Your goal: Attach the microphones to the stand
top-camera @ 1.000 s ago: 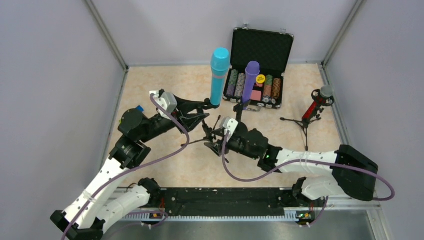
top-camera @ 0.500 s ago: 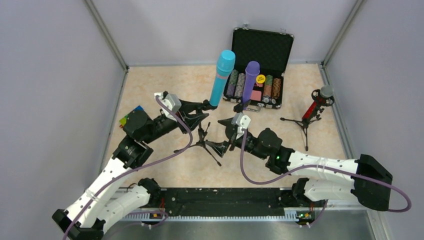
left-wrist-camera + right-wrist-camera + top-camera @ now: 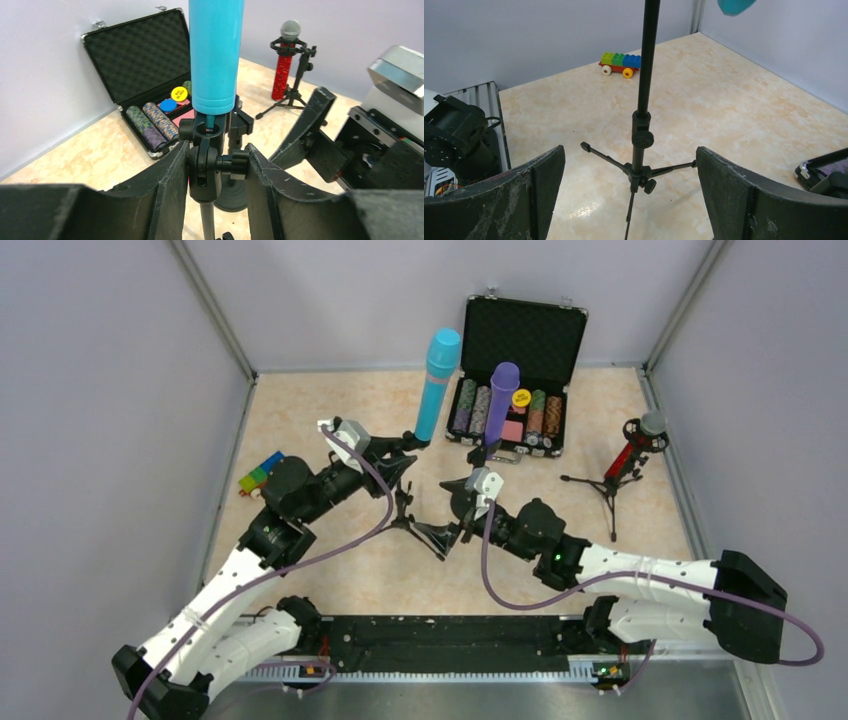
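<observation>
Marbled worktop (image 3: 330, 410) carries near its middle a thin stand (image 3: 642, 130) topped by the teal microphone (image 3: 216, 55), left tool (image 3: 216, 165) pinching its joint, right tool (image 3: 631, 155) spread wide and empty lower down; top-heavy and leaning, it may topple once released.

Microphones (image 3: 436, 383) (image 3: 500, 400) (image 3: 633, 452): three (teal, purple, red)
Stands (image 3: 403, 508) (image 3: 487, 452) (image 3: 607, 495): three
Chip case (image 3: 525, 335): one
Toy brick car (image 3: 262, 473): one
Robot arms (image 3: 225, 585) (image 3: 650, 570): two
Grippers (image 3: 215, 165) (image 3: 631, 165): two
</observation>
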Motion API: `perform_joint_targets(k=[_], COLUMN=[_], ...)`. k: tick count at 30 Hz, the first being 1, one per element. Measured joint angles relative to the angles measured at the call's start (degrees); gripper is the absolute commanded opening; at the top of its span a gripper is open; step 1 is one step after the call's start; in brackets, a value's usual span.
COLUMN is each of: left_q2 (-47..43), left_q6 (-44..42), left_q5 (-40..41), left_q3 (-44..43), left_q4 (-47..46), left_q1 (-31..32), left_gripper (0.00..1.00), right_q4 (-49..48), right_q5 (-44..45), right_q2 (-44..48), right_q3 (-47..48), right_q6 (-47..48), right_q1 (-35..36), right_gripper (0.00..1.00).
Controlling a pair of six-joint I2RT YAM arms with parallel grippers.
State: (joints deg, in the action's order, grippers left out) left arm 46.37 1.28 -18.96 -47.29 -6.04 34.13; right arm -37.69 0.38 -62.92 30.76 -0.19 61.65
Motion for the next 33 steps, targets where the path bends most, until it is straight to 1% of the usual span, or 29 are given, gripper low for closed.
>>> perform_joint_targets(k=[5, 11, 18, 25, 33], left_q2=[1.4, 4.11, 6.32, 8.41, 10.36], left_q6=[0.0, -0.02, 0.04, 0.2, 0.09], left_q5=[3.48, 5.6, 6.1, 6.43, 6.36], left_q3=[1.27, 1.68, 2.03, 3.28, 5.38], left_q4=[-3.32, -7.19, -10.91, -15.34, -18.75], left_q1=[-0.83, -2.73, -6.38, -11.69, -14.78], left_gripper=[0.0, 0.0, 0.0, 0.0, 0.0], right_q4=[0.39, 1.18, 1.81, 2.23, 2.23], right_q5=[0.42, 0.46, 1.14, 2.25, 3.15], right_q2=[0.2, 0.76, 1.09, 1.42, 1.42], right_q3=[-0.39, -0.39, -0.39, -0.39, -0.39], right_q6=[0.0, 0.0, 0.0, 0.0, -0.35], right_q1=[0.0, 0.0, 0.0, 0.0, 0.0], right_gripper=[0.99, 0.99, 0.99, 0.99, 0.99])
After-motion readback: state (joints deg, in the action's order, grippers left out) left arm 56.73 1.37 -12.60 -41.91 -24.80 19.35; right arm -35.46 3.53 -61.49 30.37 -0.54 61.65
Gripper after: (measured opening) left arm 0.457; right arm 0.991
